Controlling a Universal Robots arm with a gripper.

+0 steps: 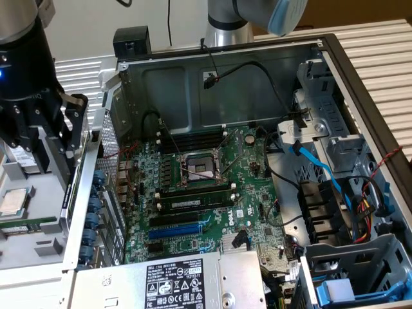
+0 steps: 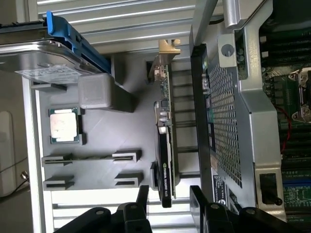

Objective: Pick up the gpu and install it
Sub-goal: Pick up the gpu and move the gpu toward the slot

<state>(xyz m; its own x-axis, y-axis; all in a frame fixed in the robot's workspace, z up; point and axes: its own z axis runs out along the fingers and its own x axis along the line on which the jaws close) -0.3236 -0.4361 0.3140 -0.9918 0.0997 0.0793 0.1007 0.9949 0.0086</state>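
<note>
At the exterior frame's top centre, the arm (image 1: 223, 24) is a silver tube with a pale blue joint cap (image 1: 283, 16). The gripper (image 2: 169, 203) is matte black, its flat fingers (image 2: 142, 200) carried on linkages with round pivot pins. A small blue light (image 1: 2, 71) glows on its black housing (image 1: 26, 71) at upper left.

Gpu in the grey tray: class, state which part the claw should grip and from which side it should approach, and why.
Grip the gpu across its thin faces, board on one side and black cooler on the other, at its free edge. It stands on edge in the tray, so coming from above, where the open claw lines up with it, probably suits best.
</note>
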